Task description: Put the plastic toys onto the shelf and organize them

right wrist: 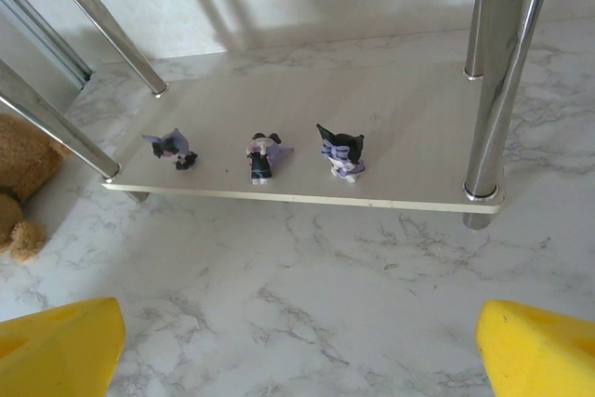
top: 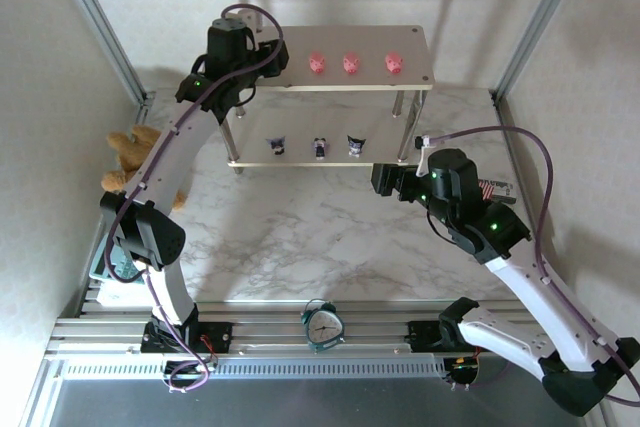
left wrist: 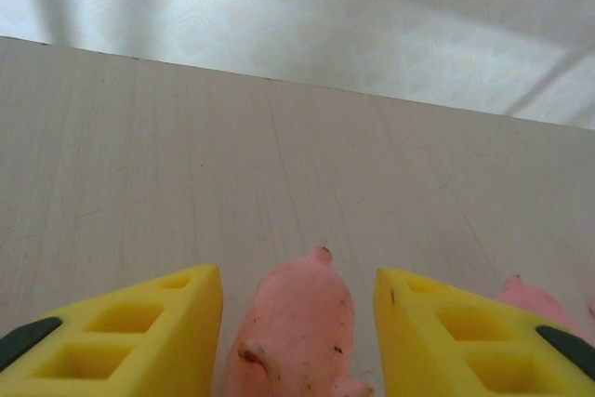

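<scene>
The shelf's top board (top: 400, 42) carries three pink pigs (top: 351, 64) in a row. At its left end my left gripper (top: 268, 59) hovers low over the board (left wrist: 186, 155). It is open, and a fourth pink pig (left wrist: 296, 332) stands between its yellow fingers (left wrist: 139, 332) with a gap on each side. Another pig (left wrist: 535, 302) peeks out to the right. On the lower board (right wrist: 409, 127) stand three purple-and-white figurines (right wrist: 172, 147) (right wrist: 263, 155) (right wrist: 340, 152). My right gripper (right wrist: 297, 350) is open and empty above the marble table, in front of the lower board.
A brown teddy bear (top: 130, 152) lies left of the shelf, beside my left arm. A teal alarm clock (top: 322, 325) sits at the table's near edge between the arm bases. Silver shelf legs (right wrist: 493, 72) rise close to my right gripper.
</scene>
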`<state>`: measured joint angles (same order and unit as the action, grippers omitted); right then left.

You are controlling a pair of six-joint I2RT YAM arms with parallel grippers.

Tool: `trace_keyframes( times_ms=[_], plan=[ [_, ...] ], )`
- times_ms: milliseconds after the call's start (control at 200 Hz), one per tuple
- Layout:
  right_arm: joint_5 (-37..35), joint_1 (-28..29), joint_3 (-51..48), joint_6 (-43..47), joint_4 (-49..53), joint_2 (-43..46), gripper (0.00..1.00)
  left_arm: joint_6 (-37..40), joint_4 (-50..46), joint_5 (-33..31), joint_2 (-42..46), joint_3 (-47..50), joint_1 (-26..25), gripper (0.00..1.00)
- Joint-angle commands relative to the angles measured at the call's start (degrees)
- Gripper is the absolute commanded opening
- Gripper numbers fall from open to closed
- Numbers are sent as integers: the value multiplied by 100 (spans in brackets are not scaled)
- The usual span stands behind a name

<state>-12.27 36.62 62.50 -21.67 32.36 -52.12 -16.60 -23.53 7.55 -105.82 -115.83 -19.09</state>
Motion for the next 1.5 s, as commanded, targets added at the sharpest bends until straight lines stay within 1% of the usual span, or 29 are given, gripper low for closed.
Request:
trace_keyframes(
  times_ms=[0, 841, 996, 1141, 1241, 1316, 1397, 1492],
  plan=[
    [-16, -39, -54, 25, -80, 153, 97, -49, -104, -156, 207, -117, -46, 47],
    [44, -41, -100, -4, -32, 325, 97, -56, -214, -332, 476, -40, -159, 47],
    [34, -38, -47, 7, 38, 326, 97, 68, -201, -465, 678, -69, -251, 48],
    [-11, -40, -2, 19, 110, 337, 97, 255, -235, -609, 1059, -17, -361, 48],
    [-97, -40, 22, 18, 187, 364, 97, 382, -193, -745, 1470, 297, -441, 47],
    [-178, -38, 56, 14, 261, 400, 97, 462, -92, -890, 1871, 709, -472, 42],
    [-302, -39, 112, 53, 401, 446, 97, 538, 46, -1158, 2395, 1311, -481, 39],
    [-654, -34, 198, 121, 684, 548, 98, 577, 299, -1585, 3098, 2278, -481, 40]
  ],
)
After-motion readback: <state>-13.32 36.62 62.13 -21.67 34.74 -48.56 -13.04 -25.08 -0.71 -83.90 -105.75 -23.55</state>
